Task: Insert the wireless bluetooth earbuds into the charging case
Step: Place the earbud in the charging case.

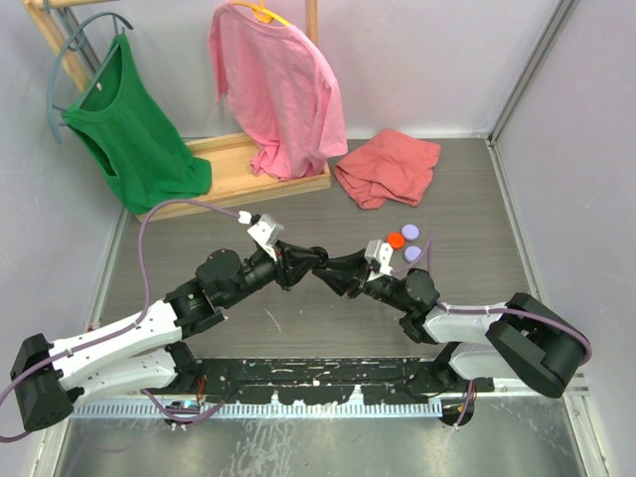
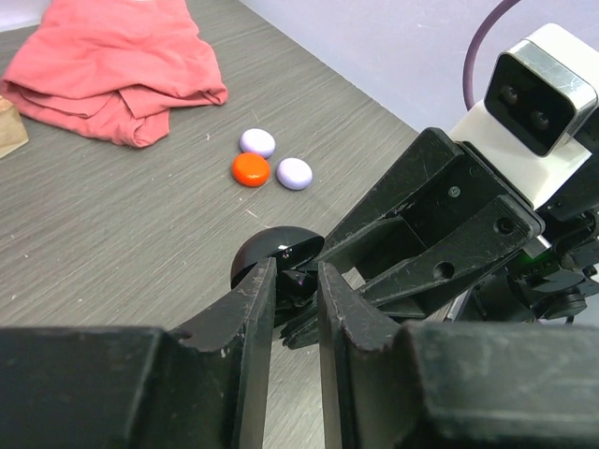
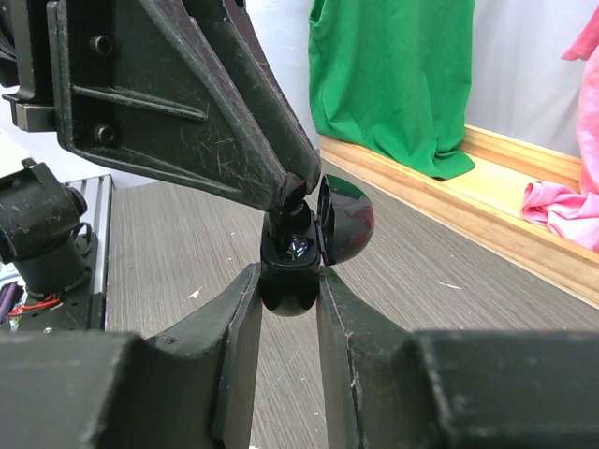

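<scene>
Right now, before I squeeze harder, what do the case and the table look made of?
Case: hard plastic by the look, in glossy black; the open lid shows sharp, bright reflections. Table: a grey wood-grain surface, matte, with fine parallel streaks and no glare. It is likely laminate or vinyl rather than real wood, though the pictures cannot settle that.

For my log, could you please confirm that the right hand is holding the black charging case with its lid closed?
Not quite: the lid is open, as the right wrist view shows. The right hand is indeed holding the black charging case.
</scene>
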`<state>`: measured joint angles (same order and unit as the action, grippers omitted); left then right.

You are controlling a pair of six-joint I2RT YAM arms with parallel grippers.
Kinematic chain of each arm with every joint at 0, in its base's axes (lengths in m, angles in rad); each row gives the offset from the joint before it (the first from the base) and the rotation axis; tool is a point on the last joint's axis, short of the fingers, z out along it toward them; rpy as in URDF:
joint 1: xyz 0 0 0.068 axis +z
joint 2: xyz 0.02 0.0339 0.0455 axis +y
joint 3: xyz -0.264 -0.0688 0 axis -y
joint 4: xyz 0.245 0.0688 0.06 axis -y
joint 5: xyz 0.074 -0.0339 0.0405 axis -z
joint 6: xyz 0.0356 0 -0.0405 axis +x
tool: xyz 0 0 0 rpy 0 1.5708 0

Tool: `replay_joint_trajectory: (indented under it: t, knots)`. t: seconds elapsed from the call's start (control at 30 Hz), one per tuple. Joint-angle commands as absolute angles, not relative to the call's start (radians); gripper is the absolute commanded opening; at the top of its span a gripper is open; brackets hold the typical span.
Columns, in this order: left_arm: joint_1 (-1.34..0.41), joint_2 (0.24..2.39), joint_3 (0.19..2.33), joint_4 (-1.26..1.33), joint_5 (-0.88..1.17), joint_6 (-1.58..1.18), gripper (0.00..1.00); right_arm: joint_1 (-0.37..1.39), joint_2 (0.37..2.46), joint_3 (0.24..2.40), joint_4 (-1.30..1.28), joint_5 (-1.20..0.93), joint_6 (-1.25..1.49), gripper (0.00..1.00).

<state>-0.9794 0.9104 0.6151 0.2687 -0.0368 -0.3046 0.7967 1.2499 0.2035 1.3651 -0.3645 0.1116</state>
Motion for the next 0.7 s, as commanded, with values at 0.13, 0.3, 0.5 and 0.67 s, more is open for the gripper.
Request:
replay_joint_trajectory:
  t: [0.13,0.3,0.5,0.67]
  knots:
    - [-0.994,0.899,0.673,0.229,-0.03,-0.346,0.32,0.797,1.25,0.204,1.466,-0.345,0.096,0.01]
    - [-0.994,0.903,0.69,0.207,-0.021,-0.361,0.36,0.798,1.253,0.203,1.468,-0.345,0.095,0.01]
    - [-0.994,0.909,0.73,0.165,-0.004,-0.402,0.42,0.798,1.252,0.201,1.467,-0.344,0.093,0.01]
    - [-0.993,0.924,0.753,0.131,0.013,-0.426,0.47,0.798,1.252,0.198,1.468,-0.344,0.092,0.01]
